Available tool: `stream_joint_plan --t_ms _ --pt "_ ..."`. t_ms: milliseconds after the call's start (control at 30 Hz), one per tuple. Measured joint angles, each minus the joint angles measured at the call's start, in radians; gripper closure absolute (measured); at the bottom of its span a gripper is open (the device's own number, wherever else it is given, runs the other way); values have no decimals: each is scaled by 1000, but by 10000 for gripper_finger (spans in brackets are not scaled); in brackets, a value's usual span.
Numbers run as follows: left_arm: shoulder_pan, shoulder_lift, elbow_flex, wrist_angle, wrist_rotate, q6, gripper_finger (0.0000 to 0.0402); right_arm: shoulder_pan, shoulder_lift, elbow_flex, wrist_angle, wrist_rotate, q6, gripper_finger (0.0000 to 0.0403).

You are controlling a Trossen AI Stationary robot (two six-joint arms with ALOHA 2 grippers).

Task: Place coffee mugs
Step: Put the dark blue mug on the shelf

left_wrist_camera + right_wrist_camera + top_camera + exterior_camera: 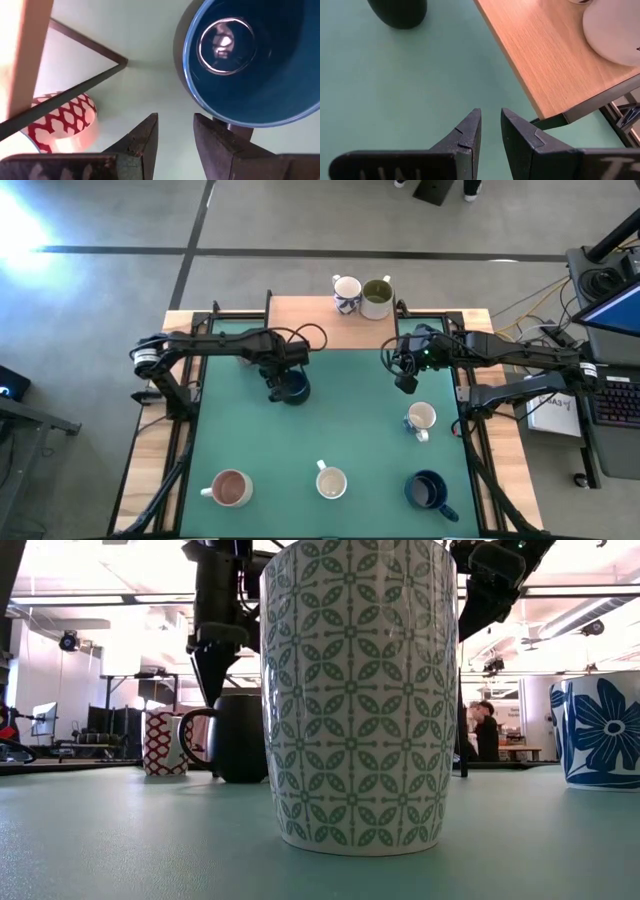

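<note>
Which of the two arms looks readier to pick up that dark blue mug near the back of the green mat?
Probably the left: the left gripper hovers beside the dark blue mug, while the right gripper hangs farther away.

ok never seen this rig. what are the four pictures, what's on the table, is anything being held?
It is a robot with two dark arms at a green-topped table, each ending in a two-finger gripper. One picture looks straight down, one sits at table height, and two come from cameras on the wrists.

The mugs on the green mat include a pink-brown-inside mug, a cream mug, a dark blue mug and a white mug. Two more, a blue-patterned mug and an olive-green-inside mug, stand on the wooden shelf at the back.

The left gripper hangs just beside a second dark blue mug, fingers slightly apart, not gripping it. The right gripper holds nothing, near the shelf's edge.
</note>
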Motion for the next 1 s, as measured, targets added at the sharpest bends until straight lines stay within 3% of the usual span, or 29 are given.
stream_joint_plan --t_ms 367,533,1000 --pt "1 -4 33 -1 1 -111 295 0 0 0 -1 0 -12 339" --pt "1 -6 40 5 52 -138 295 0 0 -1 -15 0 -15 339" --pt "1 0 -4 117 52 -186 295 0 0 -39 -27 0 -39 339"
